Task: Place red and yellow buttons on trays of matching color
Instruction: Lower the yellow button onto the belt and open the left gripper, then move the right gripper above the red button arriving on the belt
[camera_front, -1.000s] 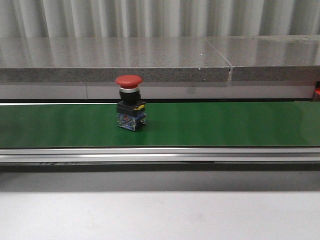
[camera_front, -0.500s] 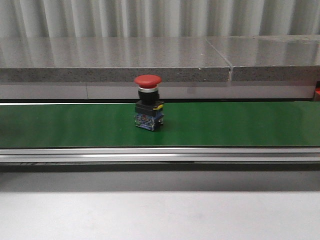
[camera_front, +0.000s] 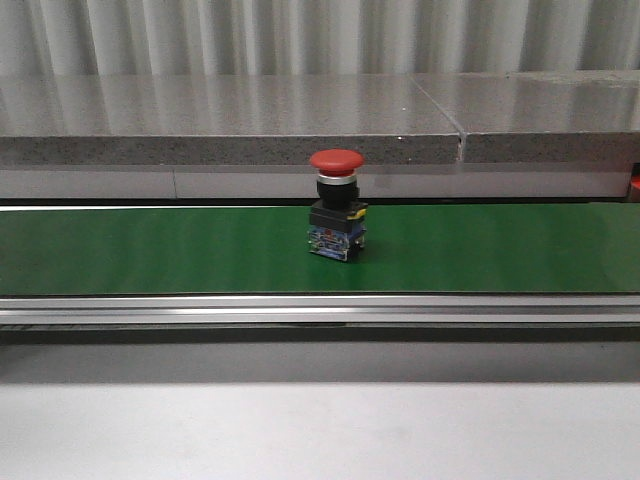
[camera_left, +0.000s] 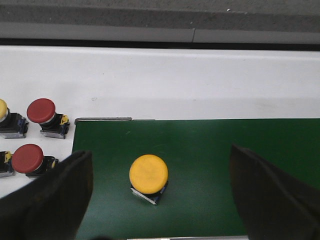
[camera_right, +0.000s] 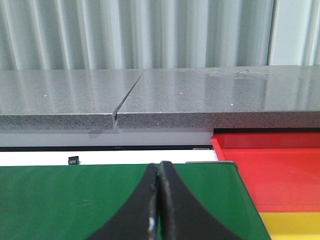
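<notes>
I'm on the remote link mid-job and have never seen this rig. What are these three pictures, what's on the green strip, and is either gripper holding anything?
It is a two-armed robot sorting push-buttons. The front view looks forward over a green belt, where one red button stands upright; no arm shows there. The left wrist view looks down from the left arm: its open left gripper hangs over a yellow button on the belt, not touching it. More spare buttons wait on the white surface beside the belt's end. The right wrist view looks out from the right arm: the right gripper is shut and empty, with the red tray and yellow tray beside the belt.
</notes>
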